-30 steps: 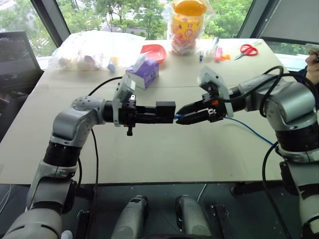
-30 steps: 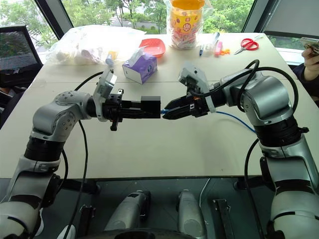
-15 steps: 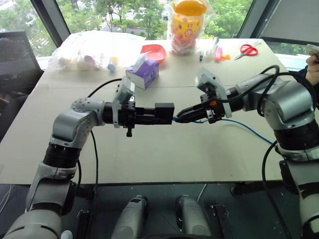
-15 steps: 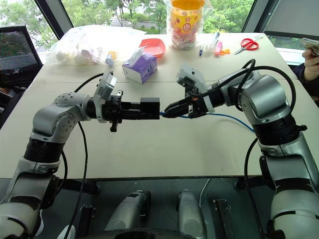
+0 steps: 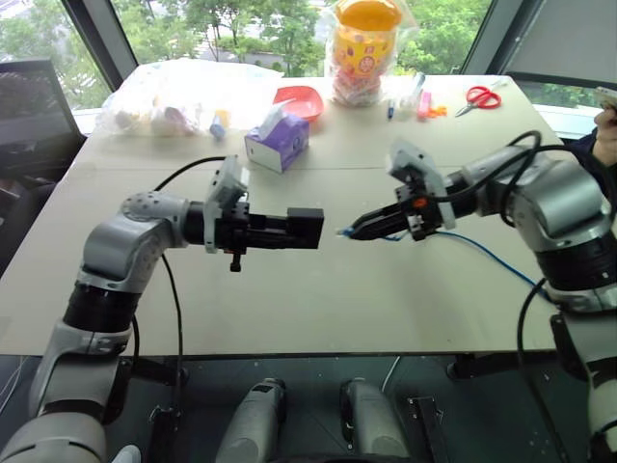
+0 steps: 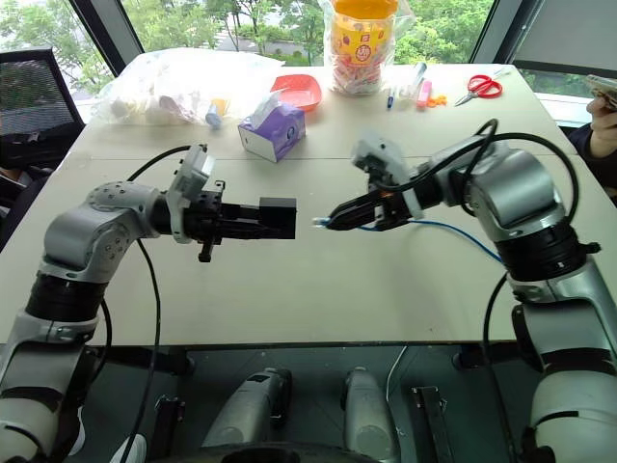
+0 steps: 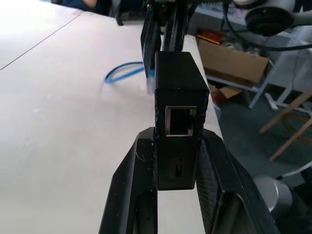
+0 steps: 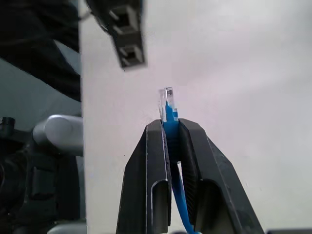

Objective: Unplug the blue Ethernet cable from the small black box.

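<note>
Blue Ethernet cable [image 8: 169, 113] clamped between right fingers [image 8: 146, 161], small black box [image 7: 178, 92] clamped between left fingers [image 7: 131, 170], apart.

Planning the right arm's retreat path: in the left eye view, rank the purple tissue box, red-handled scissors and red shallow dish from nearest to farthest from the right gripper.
From the right gripper:
1. Purple tissue box, up-left, mid-table.
2. Red shallow dish, behind that box, near the window.
3. Red-handled scissors, far edge, on the robot's right.
The dish and scissors are close to call.

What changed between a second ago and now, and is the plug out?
The plug of the blue Ethernet cable has come out of the small black box; a gap now separates them. Left claw still grips the box, right claw the cable. Table items unchanged.
</note>
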`<state>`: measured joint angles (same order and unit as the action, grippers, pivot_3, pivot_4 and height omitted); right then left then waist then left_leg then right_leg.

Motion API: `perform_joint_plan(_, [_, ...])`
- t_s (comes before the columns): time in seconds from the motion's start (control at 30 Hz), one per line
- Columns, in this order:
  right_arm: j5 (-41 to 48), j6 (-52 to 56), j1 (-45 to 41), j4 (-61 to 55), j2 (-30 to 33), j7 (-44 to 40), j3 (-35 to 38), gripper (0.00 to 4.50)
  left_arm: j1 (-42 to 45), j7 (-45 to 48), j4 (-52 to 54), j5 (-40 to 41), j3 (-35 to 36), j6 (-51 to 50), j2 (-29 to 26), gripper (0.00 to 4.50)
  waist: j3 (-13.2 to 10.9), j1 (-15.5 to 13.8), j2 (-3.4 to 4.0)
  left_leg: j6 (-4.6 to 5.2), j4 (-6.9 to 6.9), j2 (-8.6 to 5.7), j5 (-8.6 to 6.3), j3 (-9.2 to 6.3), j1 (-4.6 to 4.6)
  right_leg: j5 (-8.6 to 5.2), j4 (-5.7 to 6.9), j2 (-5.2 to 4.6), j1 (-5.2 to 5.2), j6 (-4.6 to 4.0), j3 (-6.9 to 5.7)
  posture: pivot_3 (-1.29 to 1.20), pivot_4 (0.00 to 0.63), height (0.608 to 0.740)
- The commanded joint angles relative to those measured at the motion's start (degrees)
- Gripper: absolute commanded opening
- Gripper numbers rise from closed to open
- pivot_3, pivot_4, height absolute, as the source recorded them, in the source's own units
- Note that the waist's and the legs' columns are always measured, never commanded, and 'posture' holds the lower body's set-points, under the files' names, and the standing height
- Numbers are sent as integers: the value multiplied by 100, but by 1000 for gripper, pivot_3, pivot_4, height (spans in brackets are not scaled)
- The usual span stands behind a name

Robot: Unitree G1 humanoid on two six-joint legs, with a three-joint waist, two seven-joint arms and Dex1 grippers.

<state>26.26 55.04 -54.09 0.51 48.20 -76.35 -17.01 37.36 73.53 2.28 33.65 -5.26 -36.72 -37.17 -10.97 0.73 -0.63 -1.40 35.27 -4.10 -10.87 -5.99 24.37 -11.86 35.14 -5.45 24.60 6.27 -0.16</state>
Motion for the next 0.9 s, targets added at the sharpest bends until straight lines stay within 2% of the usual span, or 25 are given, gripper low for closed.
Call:
perform_joint_plan(0.03, [46,-88,-42,-87,-30,-6,177,98,49,-4,146,63,108,46,5,459,0,9,0,0,0,1,0,-1,0,0,0,0,0,1,0,0,150,740])
perform_joint_plan(0.2, [-37,-176,-24,-13,-9,11,194,98,9,-26,171,55,114,40,-12,459,0,16,0,0,-1,3,0,-1,0,3,3,2,1,5,0,0,150,740])
perform_joint_plan(0.27, [-397,-534,43,259,0,181,50,98,7,-45,131,3,99,72,-24,459,0,11,0,0,0,3,0,0,0,3,3,2,1,5,0,0,150,740])
perform_joint_plan(0.33, [-976,-1159,147,829,-223,763,-94,98,-4,-103,36,-197,-7,266,13,459,1,9,-1,0,1,2,0,2,-1,2,3,2,1,4,0,0,150,740])
perform_joint_plan(0.43, [-1775,-2112,131,2237,-900,2190,-16,98,-113,-501,-273,-829,-248,1084,359,459,5,10,-1,0,2,2,0,10,-9,-2,3,1,-7,-5,2,0,150,740])
perform_joint_plan(0.53, [-2049,-2525,44,3013,-1235,2690,187,98,-116,-896,-560,-1163,-276,1562,749,459,2,-6,1,-2,1,0,4,15,-11,4,6,1,-5,-3,9,0,150,740])
perform_joint_plan(0.67, [-2144,-2575,-45,3497,-1465,3298,554,1718,-35,-1578,-1345,-1780,-342,2401,1291,459,2,-9,1,-2,-1,-4,4,11,1,13,10,2,8,12,9,0,150,740])
perform_joint_plan(0.8, [-1970,-2146,141,2941,-1362,3266,883,3695,12,-1991,-2045,-2063,-297,2982,1705,459,2,6,1,-2,-3,-5,3,13,-1,14,11,4,7,12,9,0,150,740])
perform_joint_plan(0.9, [-1822,-1636,305,2384,-1274,3322,1168,3695,84,-2192,-2464,-2185,-259,3310,1933,459,3,7,1,-1,-1,-5,3,12,-2,14,16,6,8,12,9,0,150,740])
